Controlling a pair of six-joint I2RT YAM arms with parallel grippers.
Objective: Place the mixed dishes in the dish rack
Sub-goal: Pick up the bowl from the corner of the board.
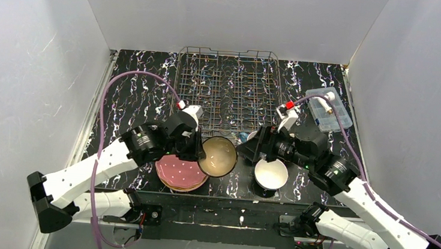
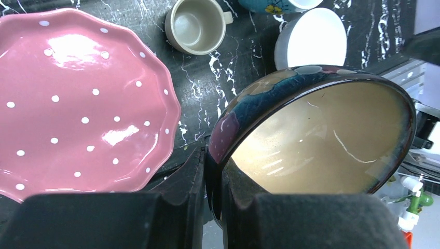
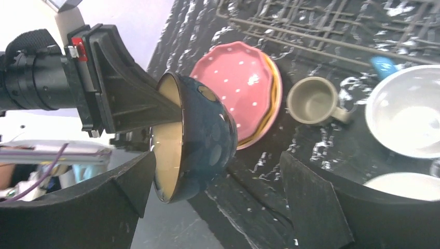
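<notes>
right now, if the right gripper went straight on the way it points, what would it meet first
The dark bowl, gripped by the left gripper, lies right ahead of the open right gripper. The pink plate looks farther off, though depth is unclear.

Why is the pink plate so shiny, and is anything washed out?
Left wrist view: reflected light leaves white glare patches on the pink plate. Right wrist view: the background left of the dark bowl is washed out. Top view: evenly lit.

The left arm [image 1: 84, 177] and right arm [image 1: 378, 219] are made white with black joints; purple cables [image 1: 102, 120] are looped above.
</notes>
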